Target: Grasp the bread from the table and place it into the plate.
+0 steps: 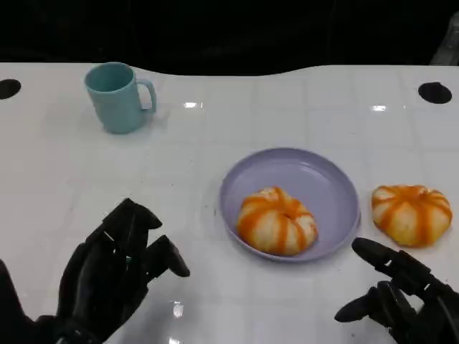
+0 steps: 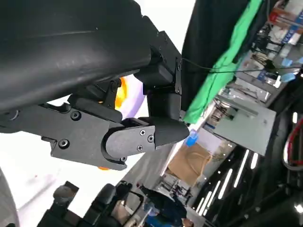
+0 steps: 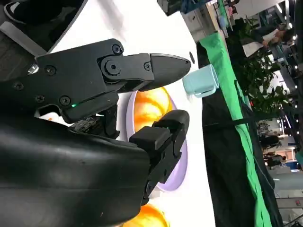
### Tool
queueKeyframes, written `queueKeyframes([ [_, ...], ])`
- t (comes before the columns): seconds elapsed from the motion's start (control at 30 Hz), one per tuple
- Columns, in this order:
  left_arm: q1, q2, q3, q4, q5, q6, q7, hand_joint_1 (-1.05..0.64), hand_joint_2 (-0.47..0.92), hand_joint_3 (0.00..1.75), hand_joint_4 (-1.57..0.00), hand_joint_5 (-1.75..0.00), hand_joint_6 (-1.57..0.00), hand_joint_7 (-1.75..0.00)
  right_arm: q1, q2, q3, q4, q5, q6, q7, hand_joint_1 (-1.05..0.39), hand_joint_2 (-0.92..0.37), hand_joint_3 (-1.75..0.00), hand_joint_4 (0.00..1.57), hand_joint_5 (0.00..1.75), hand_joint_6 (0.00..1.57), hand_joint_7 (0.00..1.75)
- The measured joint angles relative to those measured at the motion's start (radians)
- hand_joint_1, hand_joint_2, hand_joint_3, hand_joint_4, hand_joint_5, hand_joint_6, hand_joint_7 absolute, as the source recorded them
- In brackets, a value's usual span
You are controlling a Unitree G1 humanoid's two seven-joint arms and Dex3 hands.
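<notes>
- Your right hand point(image 1: 401, 297) hovers low over the worktop point(image 1: 215, 143), fingers apart and holding nothing, just short of the loose bread point(image 1: 411, 213); that puts it well for a reach forward.
- That bread lies on the worktop just beside the plate point(image 1: 315, 172), outside its rim, so it looks like the piece left to move.
- It is a round, domed bun, pale with orange stripes running out from its top.
- A second bun point(image 1: 276, 221) of the same look already rests in the lilac plate, on its near side.
- Your left hand point(image 1: 115, 269) is nearly shut, away from both.
- A teal mug point(image 1: 117, 97) stands far off, clear of the path.
</notes>
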Motion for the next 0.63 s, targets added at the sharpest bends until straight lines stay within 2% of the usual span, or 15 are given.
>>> queueKeyframes([
  [0.3, 0.016, 0.005, -0.001, 0.001, 0.009, 0.032, 0.002, -0.49, 0.92, 0.52, -0.68, -1.75, -0.46, -1.66, 0.0, 0.0, 0.0, -0.002, 0.002, 0.006, 0.0, -0.75, -0.92, -0.34, 0.7, 1.1, 0.94, 0.31],
  [0.53, -0.001, 0.007, -0.004, 0.019, 0.018, 0.055, -0.004, -0.49, 0.92, 0.5, -0.68, -1.75, -0.48, -1.6, 0.0, -0.001, -0.002, 0.0, 0.002, 0.005, 0.002, -0.75, -0.92, -0.34, 0.71, 1.1, 0.94, 0.31],
  [0.63, -0.006, 0.008, -0.009, 0.022, 0.034, 0.043, -0.008, -0.52, 0.92, 0.49, -0.67, -1.75, -0.48, -1.64, 0.0, -0.002, -0.003, 0.0, 0.002, 0.006, 0.004, -0.75, -0.92, -0.34, 0.7, 1.09, 0.94, 0.31],
])
